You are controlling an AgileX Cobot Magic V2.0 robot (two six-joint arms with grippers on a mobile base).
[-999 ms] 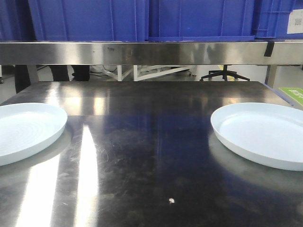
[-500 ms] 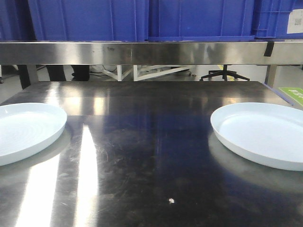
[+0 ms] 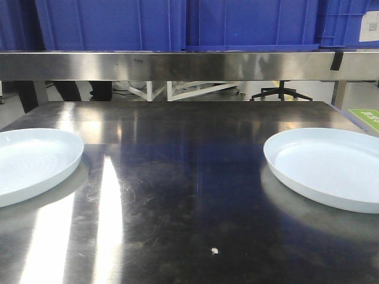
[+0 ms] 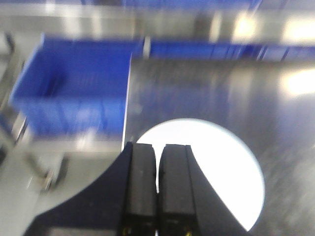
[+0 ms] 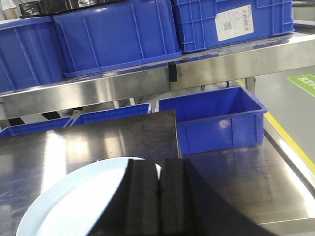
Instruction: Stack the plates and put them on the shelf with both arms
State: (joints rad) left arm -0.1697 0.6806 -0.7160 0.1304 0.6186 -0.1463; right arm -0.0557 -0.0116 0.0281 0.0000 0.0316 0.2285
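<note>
While two plates (image 3: 29, 163) (image 3: 331, 168) lie well apart on the tabletop (image 3: 189, 177) | left gripper (image 4: 158, 150) seemingly clenched (blurred) | right gripper (image 5: 158, 169) clenched

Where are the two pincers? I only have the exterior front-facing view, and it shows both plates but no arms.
Observer: The left pincer is above the near rim of the left glossy pale bluish-white round plate, jaws shut, holding nothing.
Operator: And the right one?
Observer: The right pincer is likewise shut and empty, over the near edge of the right pale round plate.
Operator: Anything beside the table on my right?
Observer: An open blue plastic crate sits just past the far right corner of the scratched steel tabletop.
</note>
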